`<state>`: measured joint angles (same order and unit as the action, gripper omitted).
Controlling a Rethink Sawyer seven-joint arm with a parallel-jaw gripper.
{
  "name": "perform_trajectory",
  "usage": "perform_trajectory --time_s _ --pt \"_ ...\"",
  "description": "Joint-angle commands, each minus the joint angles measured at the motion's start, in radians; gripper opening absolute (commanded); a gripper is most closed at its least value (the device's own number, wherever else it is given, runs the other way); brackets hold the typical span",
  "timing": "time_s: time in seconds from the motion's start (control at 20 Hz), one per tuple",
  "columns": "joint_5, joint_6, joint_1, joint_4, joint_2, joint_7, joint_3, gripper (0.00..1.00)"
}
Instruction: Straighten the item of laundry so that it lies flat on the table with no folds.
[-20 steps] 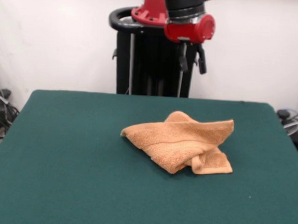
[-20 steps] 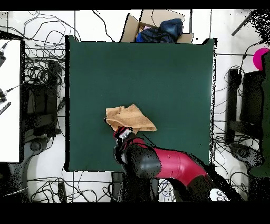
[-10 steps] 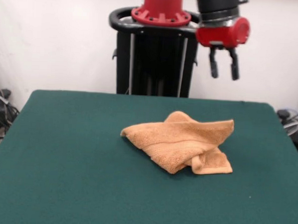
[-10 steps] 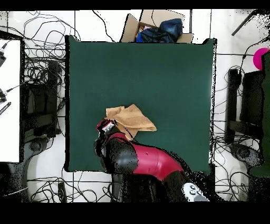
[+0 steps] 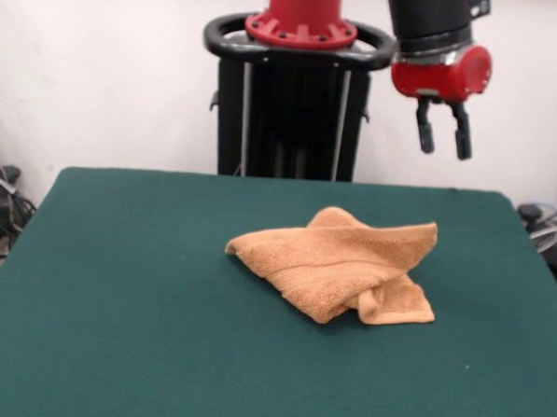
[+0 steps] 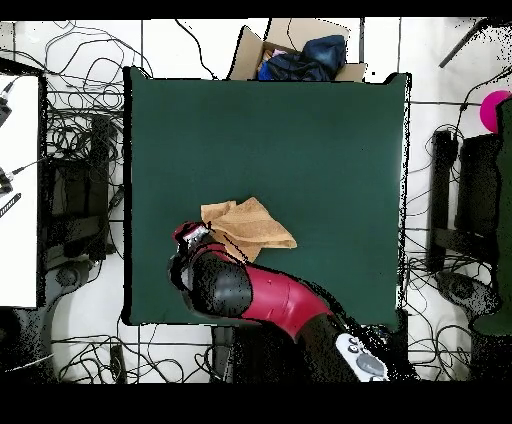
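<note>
Front view: the towel (image 5: 336, 268) is sitting crumpled on the green worktop (image 5: 115, 303), a bit right of the middle. It's folded over itself into a rough wedge, one corner poking out left, another up at the right, and a small flap tucked under at the lower right. The tool (image 5: 443, 133) hangs high above the worktop's far right part, well clear of the towel, both fingers pointing down with a gap between them and nothing in it.

Overhead view: the towel (image 6: 247, 224) shows as a lumpy triangle-ish shape in the lower left part of the worktop (image 6: 320, 140), well away from every edge. The red and black arm (image 6: 255, 295) comes up from the bottom and its end sits just beside the towel's left corner. There's a cardboard box (image 6: 290, 50) with dark stuff in it past the top edge, and cables (image 6: 75, 130) all over the floor.
</note>
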<state>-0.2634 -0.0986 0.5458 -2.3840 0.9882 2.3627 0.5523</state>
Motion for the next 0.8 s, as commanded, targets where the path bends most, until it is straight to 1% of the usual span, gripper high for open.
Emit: perform_trajectory --time_s 0.05,0.1,0.2,0.3,0.5,0.75,0.8 --pt "-0.144 0.022 0.031 0.057 -0.053 0.285 0.038 1.00" --pt "-0.188 0.010 0.007 0.068 -0.033 0.315 0.011 1.00" --pt "-0.230 0.009 -0.019 0.085 -0.043 0.328 -0.029 1.00" --pt "-0.251 0.011 -0.037 0.090 -0.055 0.309 -0.061 1.00" --pt "-0.299 0.014 -0.041 0.074 -0.038 0.306 -0.071 1.00" --pt "-0.299 0.074 0.042 0.028 -0.008 0.337 0.052 1.00" --pt "-0.310 0.071 0.088 0.010 0.018 0.378 0.127 1.00"
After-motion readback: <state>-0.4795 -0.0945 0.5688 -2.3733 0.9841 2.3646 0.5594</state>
